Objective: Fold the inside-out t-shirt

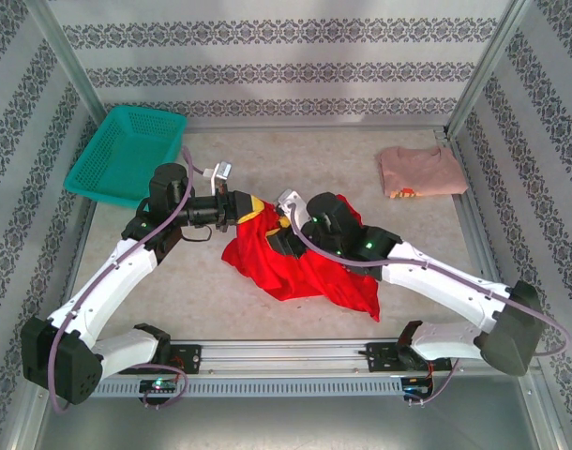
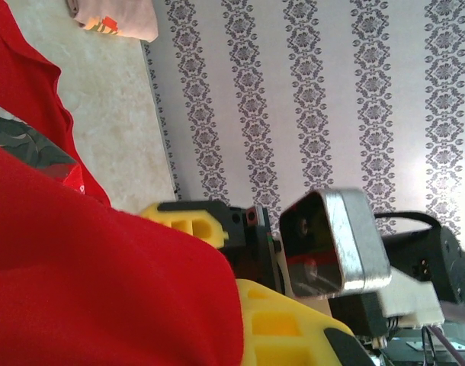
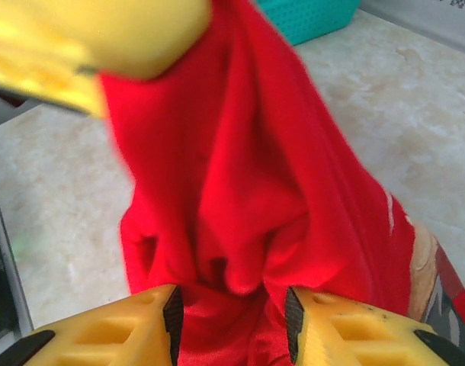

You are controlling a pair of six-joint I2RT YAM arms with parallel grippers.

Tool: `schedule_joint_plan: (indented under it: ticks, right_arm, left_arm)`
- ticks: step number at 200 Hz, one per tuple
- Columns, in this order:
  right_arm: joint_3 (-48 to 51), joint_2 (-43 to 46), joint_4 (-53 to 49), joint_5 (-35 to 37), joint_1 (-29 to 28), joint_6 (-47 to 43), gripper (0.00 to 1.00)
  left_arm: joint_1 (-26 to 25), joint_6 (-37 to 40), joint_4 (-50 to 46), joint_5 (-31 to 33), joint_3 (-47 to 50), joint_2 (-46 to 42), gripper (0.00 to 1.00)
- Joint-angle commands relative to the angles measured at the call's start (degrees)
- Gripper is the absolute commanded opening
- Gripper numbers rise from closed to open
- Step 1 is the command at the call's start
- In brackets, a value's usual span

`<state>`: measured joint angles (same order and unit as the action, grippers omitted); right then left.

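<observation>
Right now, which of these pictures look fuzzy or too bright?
Right wrist view: the left gripper's yellow finger is smeared by blur and the red t-shirt looks soft. Left wrist view: the shirt up close is a plain blur, and the wallpaper washes out bright on the right. Top view: sharp, evenly lit.

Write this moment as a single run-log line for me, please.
left gripper: shut on bright red cloth t-shirt, one edge raised | right gripper: open, red cloth between its fingers | t-shirt: bunched, unfolded
</observation>
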<state>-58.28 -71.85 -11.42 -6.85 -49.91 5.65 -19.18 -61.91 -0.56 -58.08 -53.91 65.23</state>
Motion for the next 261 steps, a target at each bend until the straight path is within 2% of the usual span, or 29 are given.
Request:
schedule_joint_plan:
  ticks: [1, 27, 33, 72, 90, 105, 117, 141, 162, 189, 205, 232, 261]
  right_arm:
    - [-2.6, -1.2, 1.3, -0.2, 1.7, -1.1, 0.40]
    - [-3.3, -1.8, -0.3, -5.0, 3.6, -1.4, 0.05]
    - [-2.8, -1.3, -0.4, -6.6, 4.2, -1.0, 0.00]
    - [3.0, 5.3, 4.7, -24.6, 10.8, 6.0, 0.00]
    - [6.0, 7.7, 11.7, -32.7, 13.7, 13.5, 0.00]
    - [7.5, 8.7, 16.9, -36.5, 15.6, 19.2, 0.00]
    - [8.4, 8.8, 20.7, -37.6, 16.4, 23.3, 0.00]
    - [9.9, 7.7, 28.5, -39.0, 17.2, 31.3, 0.00]
    - [9.6, 6.7, 29.2, -39.1, 17.5, 33.5, 0.00]
    - [8.7, 5.5, 27.8, -42.6, 18.6, 33.1, 0.00]
    - [8.5, 5.2, 27.1, -45.0, 19.7, 31.4, 0.00]
    - [8.9, 5.1, 25.7, -47.1, 21.2, 29.8, 0.00]
    - [9.3, 5.8, 24.1, -47.5, 21.8, 28.0, 0.00]
  left_arm:
    - [-0.7, 2.6, -0.7, -1.2, -2.3, -1.0, 0.00]
    - [-0.7, 5.2, -3.8, -0.4, -2.8, -1.1, 0.00]
    - [-0.7, 6.4, -5.1, 0.2, -3.2, -1.1, 0.00]
    - [-0.5, 16.5, -15.9, 9.3, -6.2, -1.3, 0.00]
    - [-0.5, 18.3, -16.7, 11.4, -6.4, -0.7, 0.00]
    - [-0.5, 20.7, -18.7, 15.4, -6.7, -0.6, 0.01]
    - [-0.5, 22.8, -19.8, 17.9, -6.7, -1.3, 0.09]
    - [-1.1, 26.6, -21.4, 20.4, -5.8, -3.5, 0.34]
    - [-2.6, 29.9, -23.2, 20.5, -4.7, -6.1, 0.45]
    - [-8.0, 37.6, -23.7, 22.9, -3.9, -10.1, 0.46]
    - [-10.3, 40.5, -21.9, 22.5, -4.2, -9.0, 0.45]
    - [-11.0, 37.7, -12.9, 14.6, -4.0, -5.1, 0.48]
    - [-11.1, 35.6, -9.5, 13.2, -5.4, -2.2, 0.48]
